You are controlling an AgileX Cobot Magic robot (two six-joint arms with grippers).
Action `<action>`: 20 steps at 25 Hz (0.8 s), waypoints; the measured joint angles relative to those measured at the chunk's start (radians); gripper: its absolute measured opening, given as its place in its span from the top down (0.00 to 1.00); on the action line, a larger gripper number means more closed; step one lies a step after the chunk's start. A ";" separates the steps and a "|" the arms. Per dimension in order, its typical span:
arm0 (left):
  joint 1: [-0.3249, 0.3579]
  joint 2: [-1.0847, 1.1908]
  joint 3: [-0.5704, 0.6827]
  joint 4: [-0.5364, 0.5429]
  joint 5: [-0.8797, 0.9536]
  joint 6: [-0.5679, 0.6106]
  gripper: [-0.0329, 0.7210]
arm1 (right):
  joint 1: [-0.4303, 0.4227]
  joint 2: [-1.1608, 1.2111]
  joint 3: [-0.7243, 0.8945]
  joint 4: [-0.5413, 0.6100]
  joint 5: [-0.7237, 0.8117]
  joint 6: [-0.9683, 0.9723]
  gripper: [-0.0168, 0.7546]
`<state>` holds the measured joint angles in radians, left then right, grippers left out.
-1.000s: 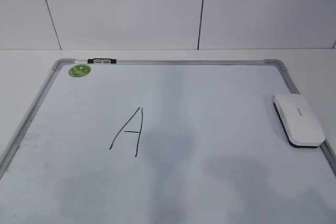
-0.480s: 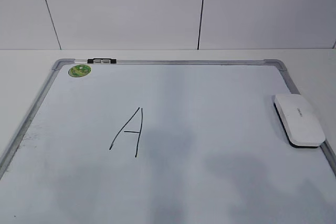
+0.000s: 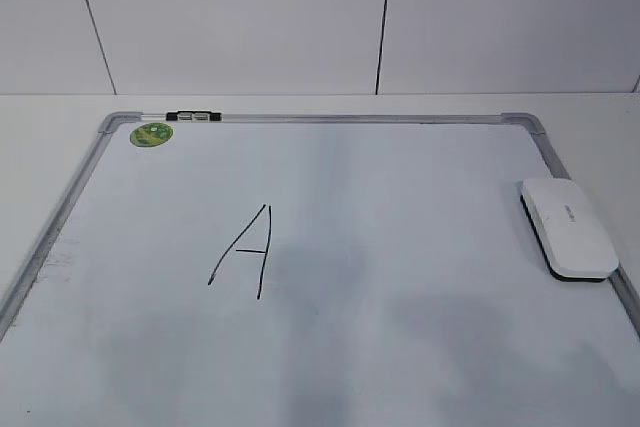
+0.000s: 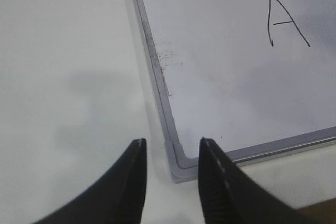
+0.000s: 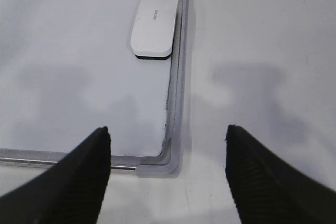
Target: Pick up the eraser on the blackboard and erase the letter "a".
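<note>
Since the coming move is the pickup, we start at our own fingers and work outward. Our right gripper (image 5: 168,171) hangs with its two dark fingers spread wide apart and nothing between them, over the near right corner of the whiteboard (image 5: 176,129). From there the eraser (image 5: 154,24) lies ahead at about 12 o'clock, a touch toward 11, well apart from the fingertips. It rests flat on the white surface, dark underside down, just beside the grey frame on the board's right edge. Its long axis runs roughly 12 to 6 in the right wrist view, nearly parallel to that frame rail, so we judge that open fingers would close across its short width with little wrist turn.

Our left gripper (image 4: 170,182) is narrowly parted and empty, above the board's near left corner (image 4: 178,163). The eraser does not show in that view at all. We therefore judge the right arm to be clearly the nearer one for the grasp.

Farther out, in the exterior view, the eraser (image 3: 568,228) sits at 3 o'clock on the board, while the written letter (image 3: 245,250) lies left of centre, toward 9 o'clock from the eraser and well apart from it. What we see is an angular capital form; no small rounded one shows. Farthest off, a round green magnet (image 3: 151,133) sits at the far left corner.
</note>
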<state>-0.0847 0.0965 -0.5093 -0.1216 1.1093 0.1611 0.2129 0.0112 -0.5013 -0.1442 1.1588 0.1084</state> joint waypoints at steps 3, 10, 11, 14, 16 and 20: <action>0.000 0.000 0.000 0.000 0.000 0.000 0.62 | 0.000 0.000 0.000 0.000 0.000 0.000 0.27; 0.000 -0.018 0.000 0.001 0.000 0.000 0.62 | 0.000 0.000 0.000 0.000 0.000 0.000 0.27; 0.000 -0.028 0.000 0.001 0.000 0.000 0.62 | 0.000 -0.002 0.000 0.000 0.000 0.000 0.27; 0.000 -0.080 0.000 0.001 0.000 0.000 0.62 | 0.000 -0.020 0.000 0.000 -0.002 0.000 0.27; 0.000 -0.085 0.001 0.001 -0.002 0.000 0.62 | 0.000 -0.026 0.000 0.000 -0.002 0.000 0.27; 0.000 -0.087 0.001 0.002 -0.002 0.000 0.62 | 0.000 -0.028 0.000 -0.002 -0.004 0.000 0.27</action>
<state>-0.0847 0.0093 -0.5087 -0.1192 1.1075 0.1611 0.2129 -0.0170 -0.5013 -0.1466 1.1549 0.1084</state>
